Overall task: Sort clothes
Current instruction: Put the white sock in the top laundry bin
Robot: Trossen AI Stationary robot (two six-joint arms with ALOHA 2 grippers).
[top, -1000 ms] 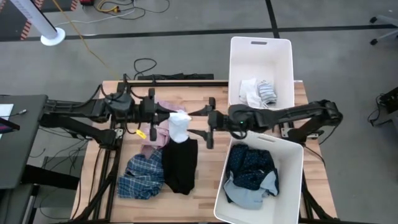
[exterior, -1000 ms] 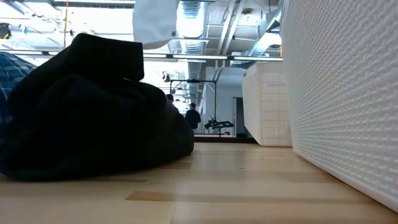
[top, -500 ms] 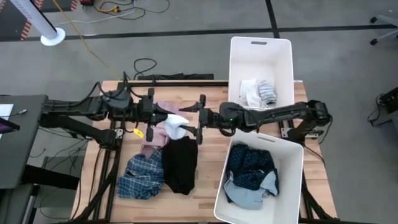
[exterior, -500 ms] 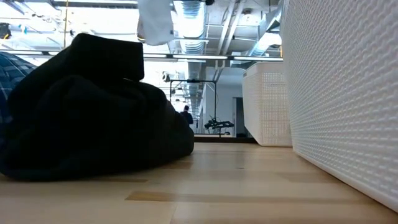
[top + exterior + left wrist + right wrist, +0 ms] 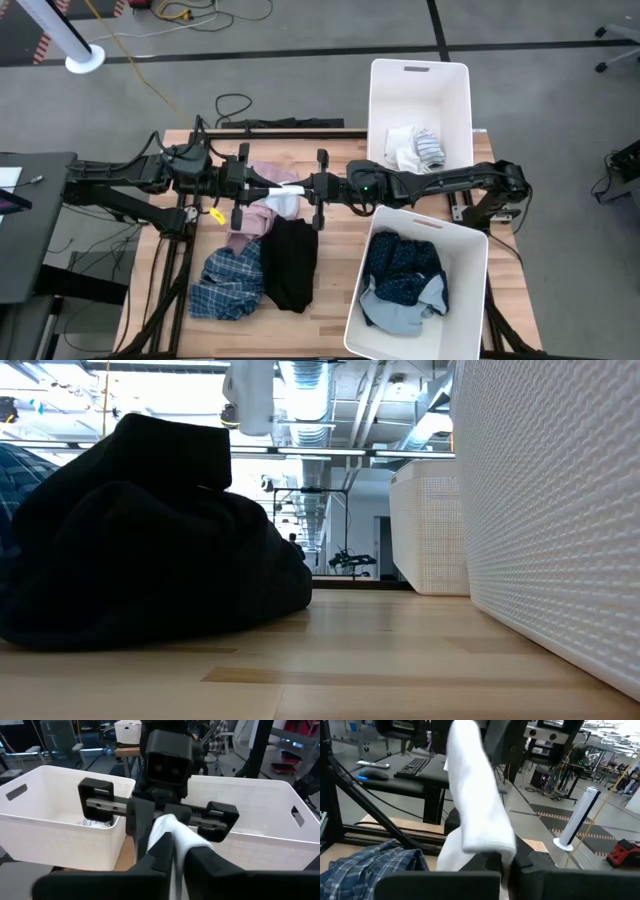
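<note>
White sock [image 5: 283, 192], soft, limp, stretching between both grippers above table [image 5: 340, 240] center; left gripper [image 5: 262, 188] & right gripper [image 5: 303, 187] both clamping its ends. Black garment [image 5: 290, 262] lying crumpled below.

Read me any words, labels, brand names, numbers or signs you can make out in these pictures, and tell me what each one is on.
None can be read.
The yellow tag on the table beside the pink garment: too small to read.
The two white bins: plain, no lettering visible.
The white sock and plaid shirt: no print visible.
</note>
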